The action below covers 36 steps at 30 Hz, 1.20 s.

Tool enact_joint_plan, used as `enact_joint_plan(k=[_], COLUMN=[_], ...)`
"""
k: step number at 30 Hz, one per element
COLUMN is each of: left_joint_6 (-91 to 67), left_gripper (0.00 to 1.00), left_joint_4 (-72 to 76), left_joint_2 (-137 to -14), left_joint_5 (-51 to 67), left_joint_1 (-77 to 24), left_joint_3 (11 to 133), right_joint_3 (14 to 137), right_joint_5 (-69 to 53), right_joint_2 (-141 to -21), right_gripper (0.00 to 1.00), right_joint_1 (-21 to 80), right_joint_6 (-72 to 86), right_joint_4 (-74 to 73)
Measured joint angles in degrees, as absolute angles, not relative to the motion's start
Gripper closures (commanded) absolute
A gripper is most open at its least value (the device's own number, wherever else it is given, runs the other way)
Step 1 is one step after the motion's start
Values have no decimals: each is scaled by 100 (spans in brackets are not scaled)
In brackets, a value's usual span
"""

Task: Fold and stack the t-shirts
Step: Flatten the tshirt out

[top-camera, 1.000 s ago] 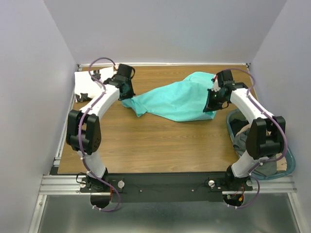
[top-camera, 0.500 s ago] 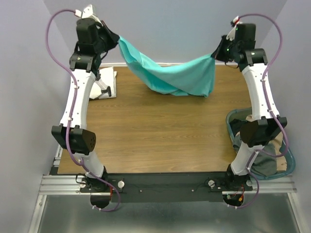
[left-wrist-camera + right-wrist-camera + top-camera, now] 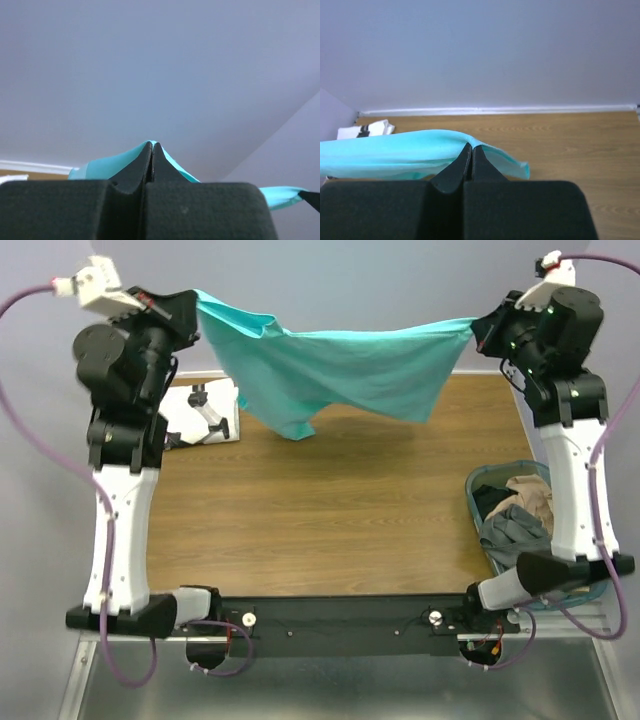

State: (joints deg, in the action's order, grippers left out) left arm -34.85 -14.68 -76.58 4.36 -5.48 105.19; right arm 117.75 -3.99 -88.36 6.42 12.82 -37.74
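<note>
Left end effector [image 3: 196, 302], right end effector [image 3: 477, 330], t-shirt [image 3: 340, 365] between

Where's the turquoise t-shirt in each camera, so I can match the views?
Top external: turquoise t-shirt hangs across the upper middle, strung between left gripper and right gripper.
Left wrist: pinched in the gripper, lower centre.
Right wrist: runs left from the gripper, lower left.
Shared landmark: the wooden table, a thin sliver at left wrist's lower left.

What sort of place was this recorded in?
Probably a lab robot cell: plain walls box in a wood-grain table, with a metal rail and a laundry basket.
</note>
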Motion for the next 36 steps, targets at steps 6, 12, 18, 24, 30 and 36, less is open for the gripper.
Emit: enact_joint_plan(k=[6,12,18,24,30,36], left_joint_6=[-3299,-3218,-3262,-3133,-3002,-2985], left_gripper=[100,100,100,100,100,100], left_joint_4=[-923,-410,-318,-707,-1197,-1251], left_joint_2=[-6340,-6108,-7378,-8875,-9762,-9590], left_joint_5=[-226,-290,276,683,1015,1144], left_joint_1=[-548,-548,-550,-615,-644,-650], left_joint_3=[10062,10040,10235,10366,11251,11666], right_joint_3=[11087,11054,10619,10145,10154,10593], right_joint_5=[-561,-580,-464,-331,-231,-207], right_joint_2=[-7738,-7387,-7752,-8829,-9284,-9157], right_gripper=[99,100,100,100,100,99], right_joint_1=[642,642,642,642,642,642], right_joint_6=[1188,1190,1310,1374,1374,1365], right_joint_4=[-2991,-2383,-2176,-2285,-2390,-2383])
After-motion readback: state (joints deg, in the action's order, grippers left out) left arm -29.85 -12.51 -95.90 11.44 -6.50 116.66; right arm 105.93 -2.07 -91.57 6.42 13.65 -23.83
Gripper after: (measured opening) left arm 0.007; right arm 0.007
